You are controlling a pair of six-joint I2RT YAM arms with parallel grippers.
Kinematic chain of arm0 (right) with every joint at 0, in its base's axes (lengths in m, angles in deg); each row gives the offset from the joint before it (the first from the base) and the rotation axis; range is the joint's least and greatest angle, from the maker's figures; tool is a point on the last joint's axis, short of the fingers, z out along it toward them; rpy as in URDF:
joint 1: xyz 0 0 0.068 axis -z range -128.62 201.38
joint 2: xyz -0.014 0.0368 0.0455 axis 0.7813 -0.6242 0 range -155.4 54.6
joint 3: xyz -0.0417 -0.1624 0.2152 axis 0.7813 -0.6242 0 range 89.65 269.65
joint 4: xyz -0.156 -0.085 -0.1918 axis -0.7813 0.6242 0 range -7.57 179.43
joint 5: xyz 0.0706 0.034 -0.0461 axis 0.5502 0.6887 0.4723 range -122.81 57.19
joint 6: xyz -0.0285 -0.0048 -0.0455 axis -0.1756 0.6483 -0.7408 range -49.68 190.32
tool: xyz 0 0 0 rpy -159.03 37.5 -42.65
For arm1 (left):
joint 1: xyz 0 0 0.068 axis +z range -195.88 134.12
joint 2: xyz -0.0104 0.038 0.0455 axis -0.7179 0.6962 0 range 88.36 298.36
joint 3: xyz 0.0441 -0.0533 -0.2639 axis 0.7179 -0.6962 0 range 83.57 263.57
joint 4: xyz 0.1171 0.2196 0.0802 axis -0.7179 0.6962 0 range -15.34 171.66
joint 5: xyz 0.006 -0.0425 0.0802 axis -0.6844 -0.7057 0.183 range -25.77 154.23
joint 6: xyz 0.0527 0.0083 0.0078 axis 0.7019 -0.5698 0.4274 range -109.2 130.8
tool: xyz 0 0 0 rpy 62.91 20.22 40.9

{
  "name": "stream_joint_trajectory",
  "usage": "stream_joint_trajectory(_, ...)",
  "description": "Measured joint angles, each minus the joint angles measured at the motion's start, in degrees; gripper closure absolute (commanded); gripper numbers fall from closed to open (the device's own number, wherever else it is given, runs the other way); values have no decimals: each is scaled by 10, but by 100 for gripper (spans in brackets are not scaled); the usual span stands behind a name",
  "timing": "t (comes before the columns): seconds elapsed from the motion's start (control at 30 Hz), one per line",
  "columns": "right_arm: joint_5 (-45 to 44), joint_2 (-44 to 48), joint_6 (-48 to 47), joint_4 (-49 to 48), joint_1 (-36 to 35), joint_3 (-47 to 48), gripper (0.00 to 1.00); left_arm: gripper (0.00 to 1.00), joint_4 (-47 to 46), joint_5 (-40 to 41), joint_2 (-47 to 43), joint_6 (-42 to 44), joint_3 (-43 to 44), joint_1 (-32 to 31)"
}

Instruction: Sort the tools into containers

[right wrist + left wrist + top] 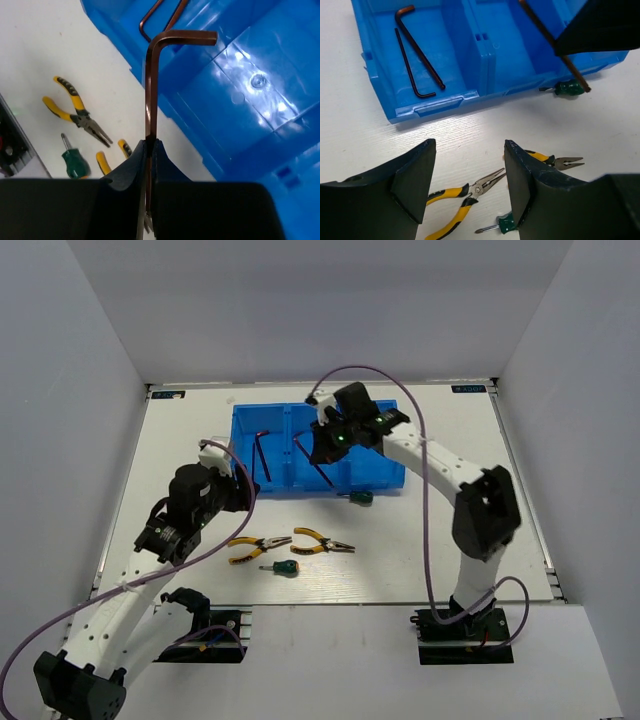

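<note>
The blue tray (390,480) has three compartments. Two dark hex keys (417,55) lie in its left one. My right gripper (322,450) is shut on a third, coppery hex key (149,90), held at a slant over the tray's middle and its front wall (240,100). My left gripper (470,170) is open and empty above the table in front of the tray (440,105). Below it lie yellow-handled pliers (465,192) and a green screwdriver (502,224). Second pliers (560,161) lie to the right. Another green screwdriver (568,89) lies against the tray's front.
In the top view the two pliers (258,547) (322,543) and one screwdriver (282,568) lie in a cluster between the arms; the other screwdriver (358,497) lies by the tray front. White walls enclose the table on three sides.
</note>
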Motion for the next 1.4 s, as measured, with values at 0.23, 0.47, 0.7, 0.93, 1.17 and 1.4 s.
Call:
stream_joint_trajectory(0.23,16,-178,-55,52,-24,247,100,33,3,21,-26,-4,0,0)
stream_joint_trajectory(0.47,17,-210,-31,39,-50,299,100,33,9,31,-25,-7,0,0)
stream_joint_trajectory(0.7,8,-228,123,-53,-64,298,100,33,23,32,-18,-20,0,0)
stream_joint_trajectory(0.93,-81,-303,227,-126,-64,322,100,33,61,40,-25,-70,0,0)
stream_joint_trajectory(1.17,-123,-343,204,-145,-61,330,63,35,135,53,-17,-128,2,0)
stream_joint_trajectory(1.4,-100,-314,189,-148,-57,309,54,52,218,64,62,-208,5,0)
